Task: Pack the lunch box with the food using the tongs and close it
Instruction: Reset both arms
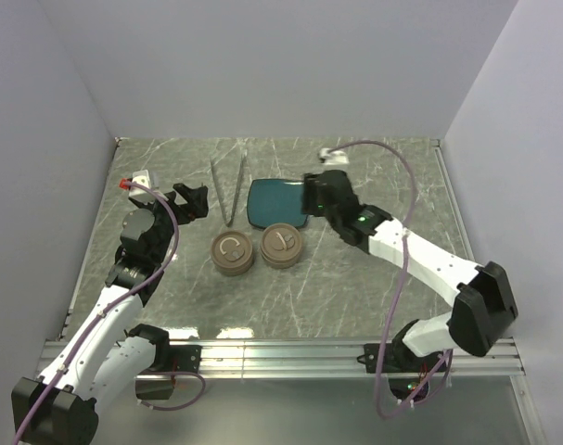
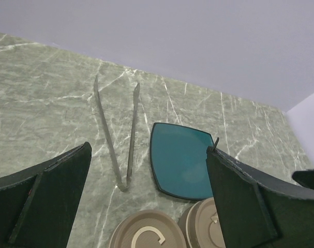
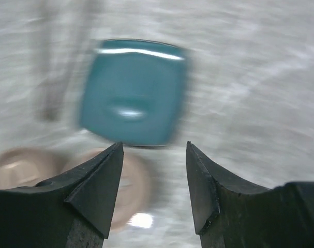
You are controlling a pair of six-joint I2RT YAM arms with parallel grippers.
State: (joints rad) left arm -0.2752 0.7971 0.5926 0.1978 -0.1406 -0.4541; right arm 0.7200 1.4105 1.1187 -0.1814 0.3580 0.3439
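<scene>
Two lidded lunch box tins [image 1: 233,252] beside counter-laid tongs [image 1: 227,215]; left jaws wide, right jaws narrower, both empty, likely post-release.

We see a counter [image 1: 355,287] with a smooth, grey-green marbled finish and a faint sheen. The tongs [image 1: 228,190] look like dull grey metal. The teal plate [image 1: 267,199] is glossy. The lunch box lids [image 1: 233,252] look matt brown, and the left tool [image 2: 149,150] matt black plastic.

free: left of tongs [image 2: 124,183] | blocked: plate [image 1: 276,199] right, lidded tins [image 1: 233,252] near
</scene>
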